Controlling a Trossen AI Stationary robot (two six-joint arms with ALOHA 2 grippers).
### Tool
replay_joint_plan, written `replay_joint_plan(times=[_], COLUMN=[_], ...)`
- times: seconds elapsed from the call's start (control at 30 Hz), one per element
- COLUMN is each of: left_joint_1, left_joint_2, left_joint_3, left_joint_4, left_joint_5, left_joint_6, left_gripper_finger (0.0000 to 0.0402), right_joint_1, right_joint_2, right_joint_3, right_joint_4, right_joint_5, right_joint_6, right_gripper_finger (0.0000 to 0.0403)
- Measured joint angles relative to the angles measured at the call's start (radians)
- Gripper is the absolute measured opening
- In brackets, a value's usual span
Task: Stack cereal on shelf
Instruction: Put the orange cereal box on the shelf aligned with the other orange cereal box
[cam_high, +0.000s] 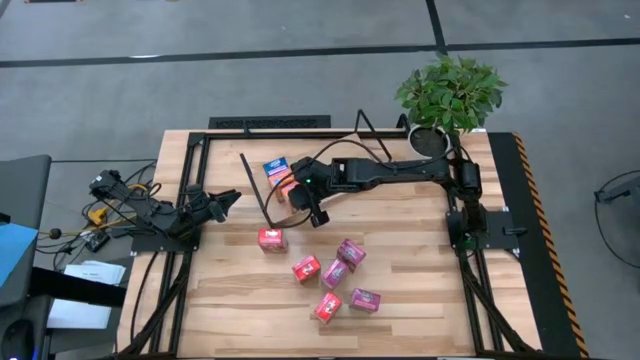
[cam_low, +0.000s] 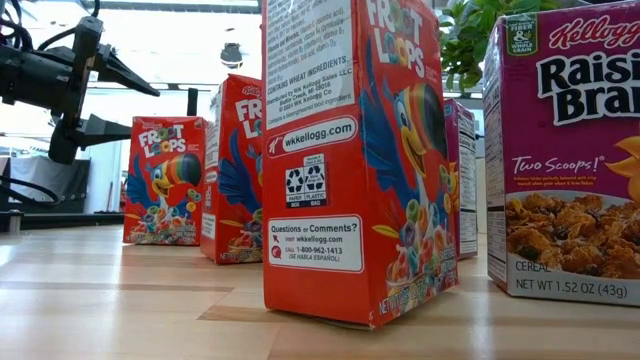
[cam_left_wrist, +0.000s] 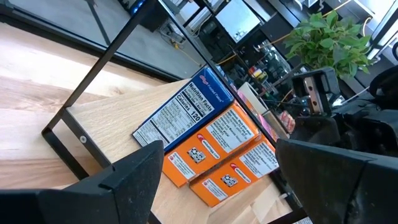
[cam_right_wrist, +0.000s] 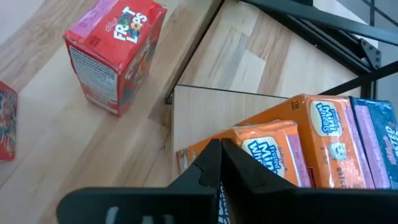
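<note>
So the right gripper (cam_right_wrist: 219, 163) sits over the shelf (cam_right_wrist: 211, 115) with its two dark fingers pressed together, nothing between them, tips right above the nearer orange Frosted Mini-Wheats box (cam_right_wrist: 273, 155). That box stands upright on the light plywood board, side by side with a second orange box (cam_right_wrist: 323, 134) and then a blue box (cam_left_wrist: 186, 106) at the far end of the row, nutrition panel facing the camera in the left wrist view. The shelf is tilted, with thin black rod framing at its ends.

Just off the board's edge stands a red Froot Loops box (cam_right_wrist: 115, 53) on the slatted table (cam_high: 420, 270). Further out toward the front of the table there's a loose cluster of small red and magenta boxes (cam_high: 335, 280); some stand upright in the low view.

Left gripper (cam_high: 222, 203) waits at the table's left side, fingers spread wide, empty.
</note>
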Motion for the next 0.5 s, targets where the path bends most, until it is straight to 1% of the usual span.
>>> replay_joint_plan(times=[0.1, 0.23, 0.37, 0.5], left_joint_1=[0.000, 0.000, 0.000, 0.000], left_joint_2=[0.000, 0.000, 0.000, 0.000], left_joint_3=[0.000, 0.000, 0.000, 0.000], left_joint_4=[0.000, 0.000, -0.001, -0.004], left_joint_5=[0.000, 0.000, -0.003, -0.018], left_joint_6=[0.000, 0.002, 0.003, 0.003], left_gripper_finger=[0.0300, 0.0300, 0.0300, 0.0300], right_joint_1=[0.000, 0.000, -0.003, -0.003], right_joint_2=[0.000, 0.000, -0.001, -0.001], right_joint_3=[0.000, 0.005, 0.045, 0.080], right_joint_4=[0.000, -0.002, -0.034, -0.078], right_joint_5=[0.001, 0.001, 0.007, 0.007], right_joint_6=[0.000, 0.000, 0.001, 0.001], right_gripper_finger=[0.0035, 0.0026, 0.0016, 0.0018])
